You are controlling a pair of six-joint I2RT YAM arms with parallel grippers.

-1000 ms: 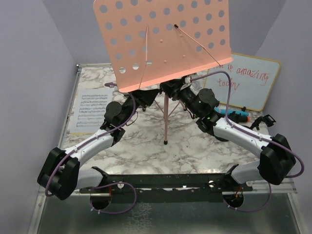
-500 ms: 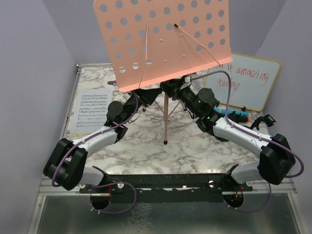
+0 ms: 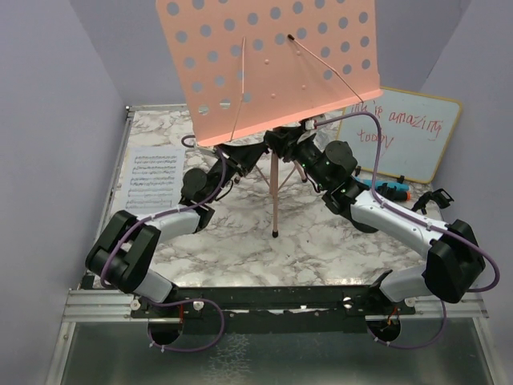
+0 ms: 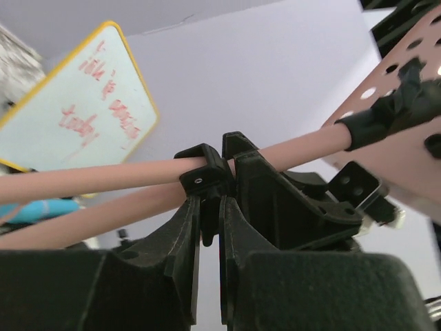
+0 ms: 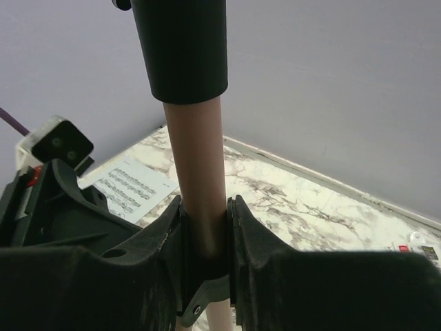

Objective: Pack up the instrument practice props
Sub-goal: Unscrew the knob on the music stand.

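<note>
tip, as i judged it: best bet was one side holding firm while the other did the folding, no yanking. top view: music stand [image 3: 268, 72] stood mid-table, both arms stretched in under it, left gripper [image 3: 243, 156] near right gripper [image 3: 278, 145]. left wrist: fingers [image 4: 185, 241] nearly together in front of a pink tube [image 4: 103, 176], couldn't tell if they pinched anything. right wrist: clamped on the pole [image 5: 196, 158] below its black sleeve [image 5: 180, 48].

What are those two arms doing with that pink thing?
They're packing music props. The right gripper clamps the pink perforated metal music rack by its upright post. The left gripper has its fingers close together at a black fitting on the rack's pink strut; a grip isn't clear. On the marble table lie printed sheet-music pages.
</note>
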